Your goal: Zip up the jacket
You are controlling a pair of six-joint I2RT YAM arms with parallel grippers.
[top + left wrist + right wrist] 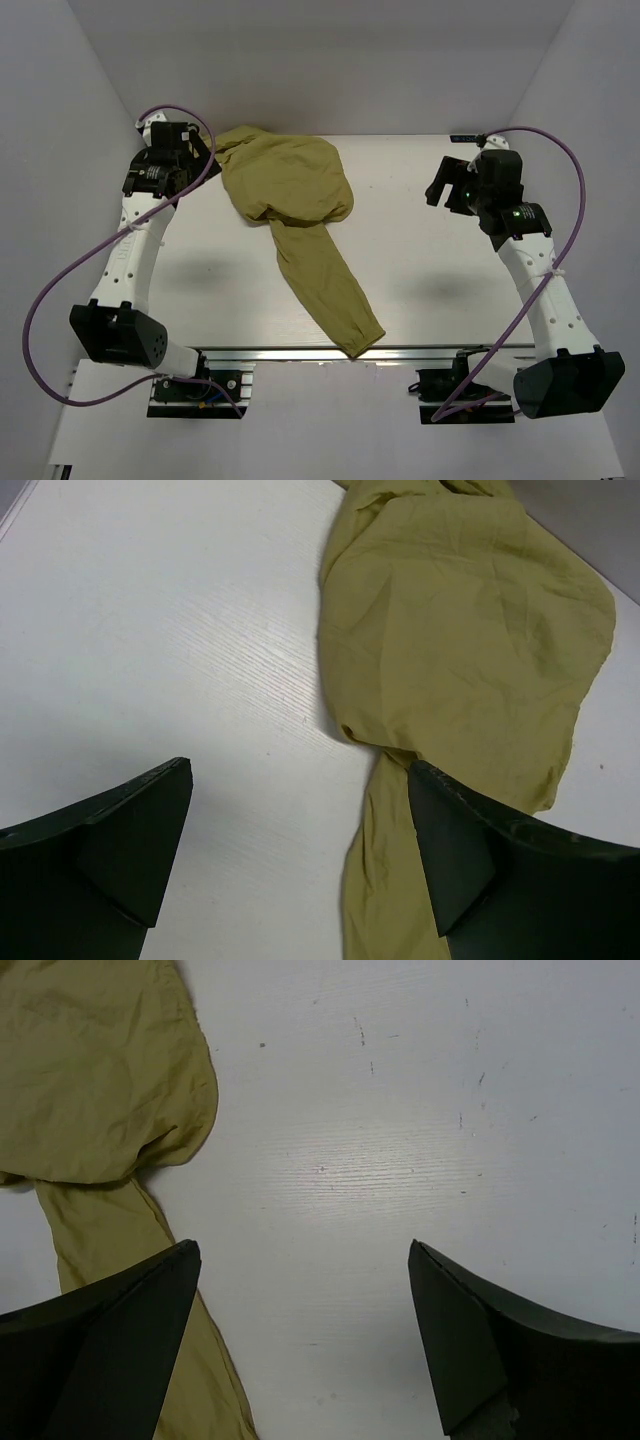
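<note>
Olive-yellow cloth lies bunched toward the far left of the bench (430,270). The jacket (285,180) is a crumpled heap, and one sleeve (335,290) trails to the near edge, its end at or just over the lip.

We see no zipper in any view, so we judge that a blind pinch would catch only a loose fold and drag or twist the heap. A tug toward the near edge could let the sleeve carry cloth off the bench.

The left tool (190,165) hangs beside the heap's far-left end. The right tool (443,188) is well apart from it, over bare bench.

Only the top view shows the whole garment and the sleeve end. The wrist views show the jaws, and both tools stand wide, holding nothing. The left wrist view also shows the narrow neck where the sleeve leaves the heap.
</note>
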